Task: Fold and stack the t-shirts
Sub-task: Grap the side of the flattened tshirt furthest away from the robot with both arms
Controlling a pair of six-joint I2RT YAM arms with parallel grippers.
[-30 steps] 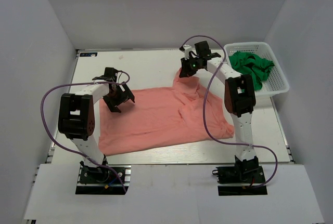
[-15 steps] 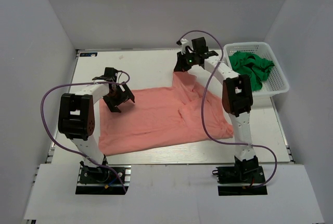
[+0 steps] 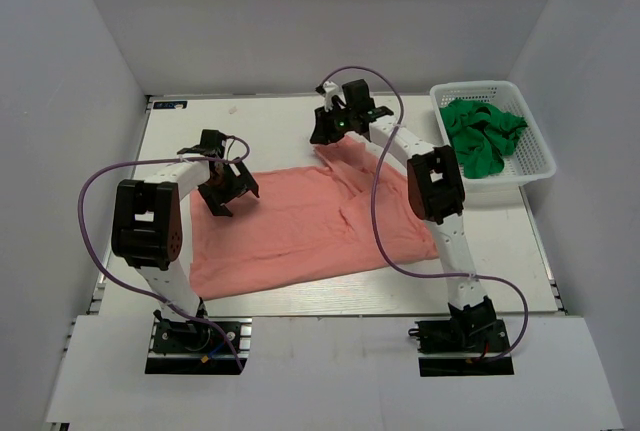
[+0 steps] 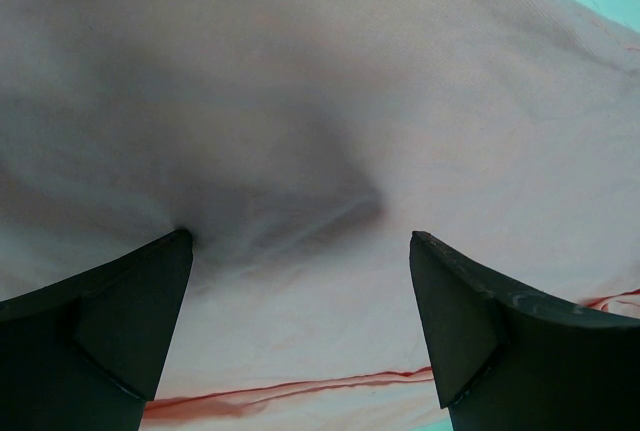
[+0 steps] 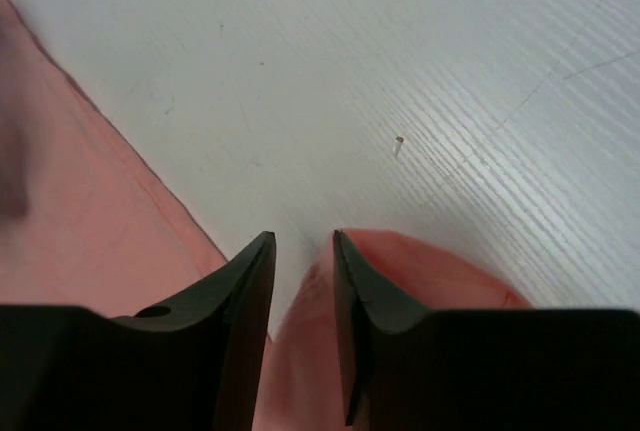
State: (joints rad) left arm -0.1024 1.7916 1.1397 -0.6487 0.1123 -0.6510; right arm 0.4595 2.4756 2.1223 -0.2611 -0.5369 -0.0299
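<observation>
The salmon-pink shirt (image 3: pixel 300 226) lies spread on the white table. My left gripper (image 3: pixel 228 191) is open, low over the shirt's left part, with pink cloth (image 4: pixel 330 101) and a red seam between its fingers (image 4: pixel 300 251). My right gripper (image 3: pixel 325 136) is at the shirt's far edge, opening around a fold of the pink cloth (image 5: pixel 420 271) just above the table; the narrow gap between its fingers (image 5: pixel 304 241) has cloth in it. The bright green garment (image 3: pixel 480 131) lies crumpled in the basket at the far right.
The white lattice basket (image 3: pixel 520 166) stands at the table's back right edge. Bare white table (image 5: pixel 400 71) lies beyond the shirt's far edge. White walls enclose the table on three sides.
My right gripper has moved left along the shirt's far edge, drawing the cloth with it. My left gripper has not moved.
</observation>
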